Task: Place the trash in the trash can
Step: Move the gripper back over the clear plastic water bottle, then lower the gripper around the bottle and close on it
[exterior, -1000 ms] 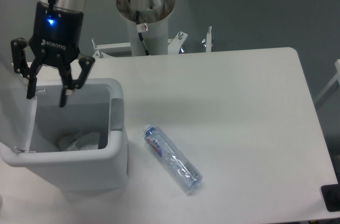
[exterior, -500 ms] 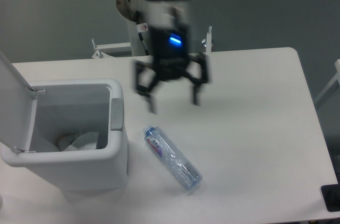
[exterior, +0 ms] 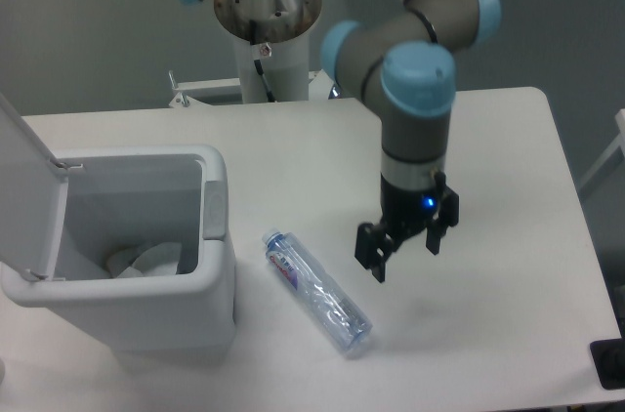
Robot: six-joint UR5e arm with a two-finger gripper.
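A clear plastic bottle (exterior: pixel 317 292) with a blue-red label lies on its side on the white table, cap end toward the bin. The white trash can (exterior: pixel 217 275) stands at the left with its lid flipped up. A crumpled whitish wrapper (exterior: pixel 146 261) rests on the bin's bottom. My gripper (exterior: pixel 405 256) hangs just right of the bottle, well above the table, fingers open and spread with nothing between them.
The arm's white pedestal (exterior: pixel 269 31) rises behind the table's far edge. The bin's raised lid (exterior: pixel 24 173) leans out at the far left. A dark object (exterior: pixel 610 363) sits at the table's lower right corner.
The gripper travelled from above the open bin across the table to the right, now lowered beside the bottle. Bottle and wrapper have not moved.
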